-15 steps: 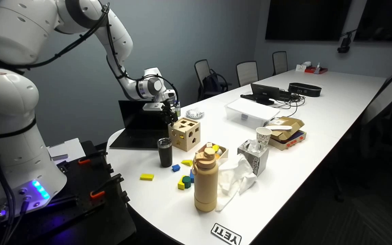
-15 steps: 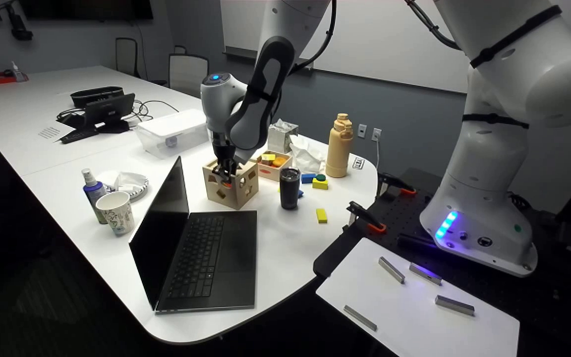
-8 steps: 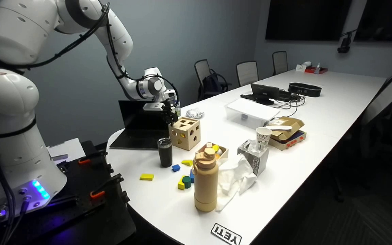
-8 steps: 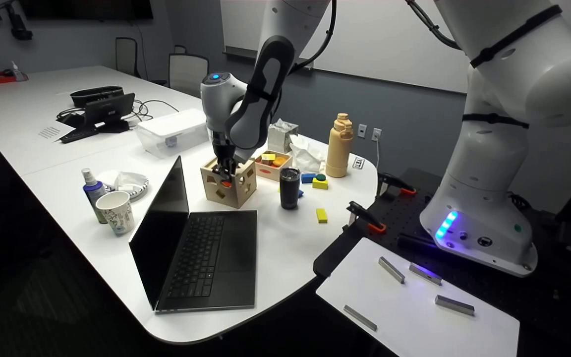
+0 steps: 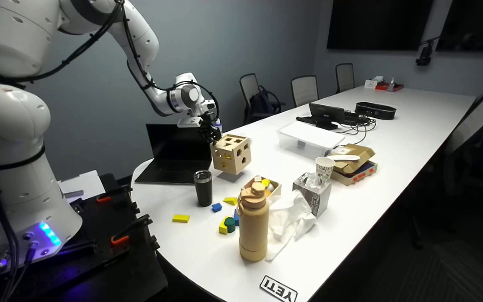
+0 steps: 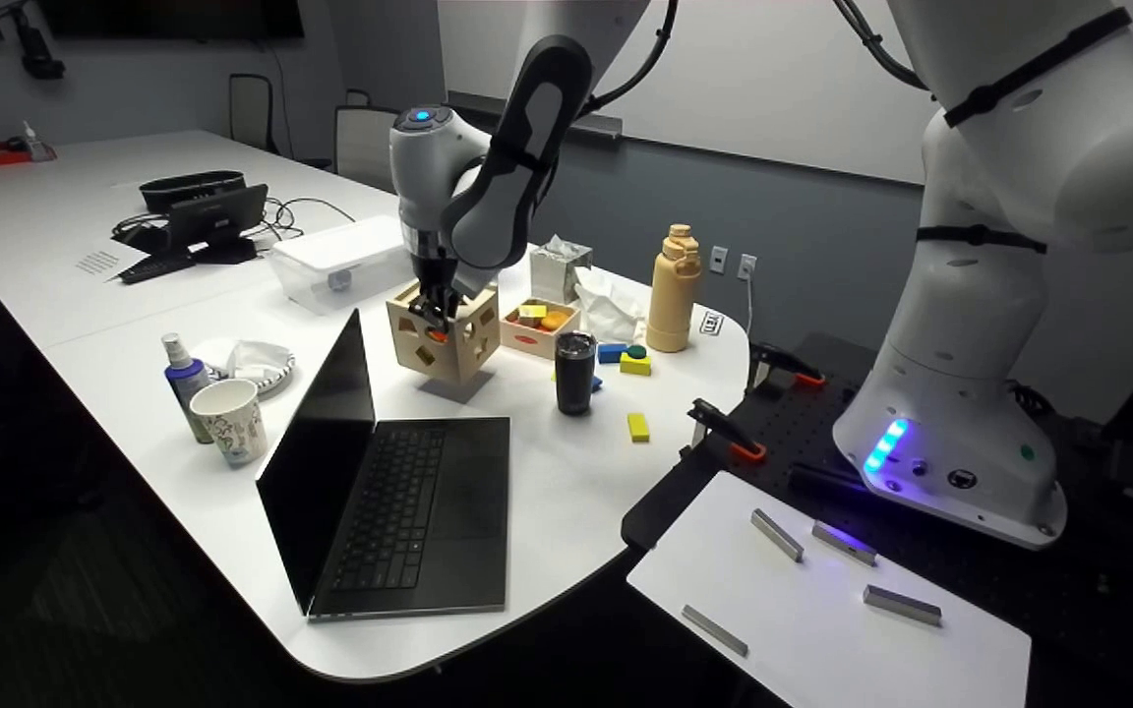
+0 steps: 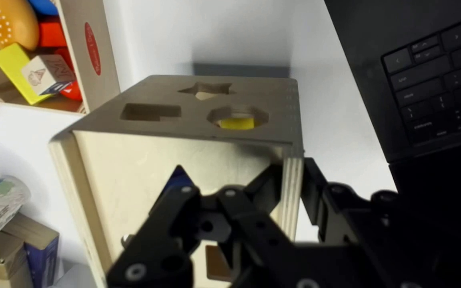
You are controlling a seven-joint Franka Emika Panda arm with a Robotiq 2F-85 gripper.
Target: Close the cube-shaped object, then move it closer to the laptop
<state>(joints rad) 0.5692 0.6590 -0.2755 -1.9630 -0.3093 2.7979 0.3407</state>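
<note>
The light tan wooden cube (image 5: 231,161) hangs a little above the table, slightly tilted, its shadow beneath it. It also shows in an exterior view (image 6: 444,362) and in the wrist view (image 7: 192,130). A side shows star, rectangle and octagon cut-outs; the upper panel, partly hidden by the fingers, shows a blue triangle and a brown rectangle. My gripper (image 7: 290,176) is shut on the cube's wall nearest the laptop, one finger on each side. The open black laptop (image 6: 385,521) stands close beside the cube; its base shows in the wrist view (image 7: 378,64).
A black tumbler (image 5: 203,188) and loose blocks (image 5: 180,218) stand before the cube. A wooden block tray (image 6: 545,344) is beside it. A tan bottle (image 5: 253,226) is farther off. A spray bottle (image 6: 188,383), paper cup (image 6: 230,423) and plastic container (image 6: 335,261) are behind.
The cube was on the table half a second ago. My gripper has raised it off the surface, shifted it slightly away from the robot base and tilted it a little.
</note>
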